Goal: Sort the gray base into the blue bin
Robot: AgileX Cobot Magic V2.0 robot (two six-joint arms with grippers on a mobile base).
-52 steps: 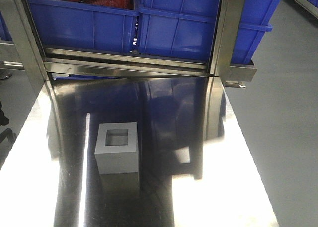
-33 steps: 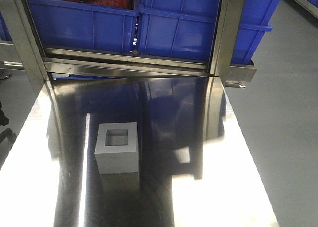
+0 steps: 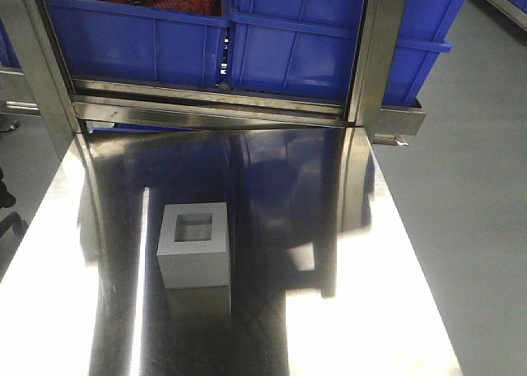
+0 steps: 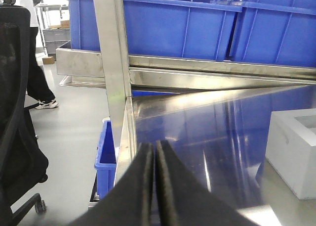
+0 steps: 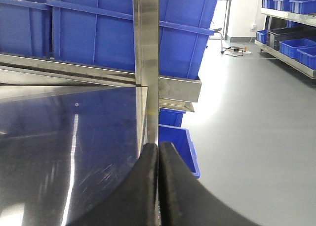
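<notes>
The gray base (image 3: 194, 246) stands on the shiny steel table (image 3: 346, 310), left of centre, with its square recess facing up. It also shows at the right edge of the left wrist view (image 4: 295, 152). Two large blue bins sit on the rack behind the table: the left blue bin (image 3: 136, 43) holds red and black items, and the right blue bin (image 3: 296, 51) is beside it. My left gripper (image 4: 154, 145) is shut and empty at the table's left edge. My right gripper (image 5: 158, 146) is shut and empty at the table's right edge. Neither gripper shows in the front view.
Steel uprights (image 3: 375, 55) and a rail (image 3: 206, 104) stand between the table and the bins. Small blue bins sit on the floor beside the table, one to the left (image 4: 104, 159) and one to the right (image 5: 180, 142). A black chair (image 4: 15, 112) and a person's legs (image 4: 39, 82) are at the left.
</notes>
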